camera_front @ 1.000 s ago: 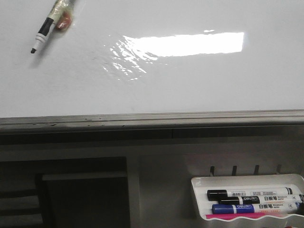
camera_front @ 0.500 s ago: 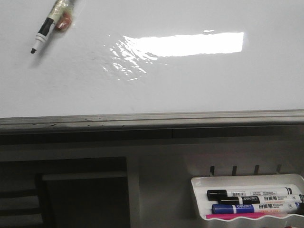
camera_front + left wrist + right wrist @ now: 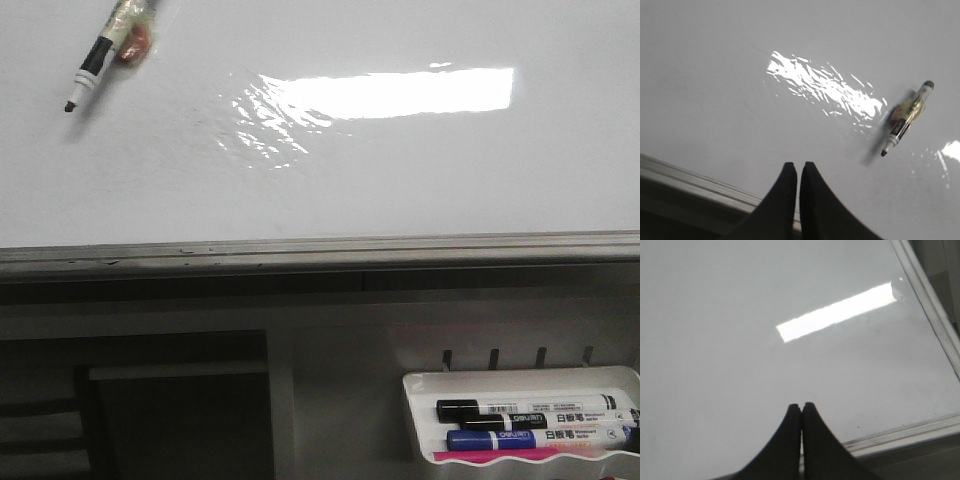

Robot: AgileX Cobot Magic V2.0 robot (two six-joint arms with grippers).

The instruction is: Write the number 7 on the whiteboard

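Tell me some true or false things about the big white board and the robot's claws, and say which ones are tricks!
1. The number 7 is already drawn on the whiteboard. False: the board shows only glare, no 7.
2. A marker lies on the board's far left part. True.
3. The left claw holds that marker. False: its fingers are pressed together with nothing between them, and the marker lies apart from it.
4. The right claw is shut and holds nothing. True.
5. The white tray below the board is empty. False: it holds several markers, one with a blue cap.
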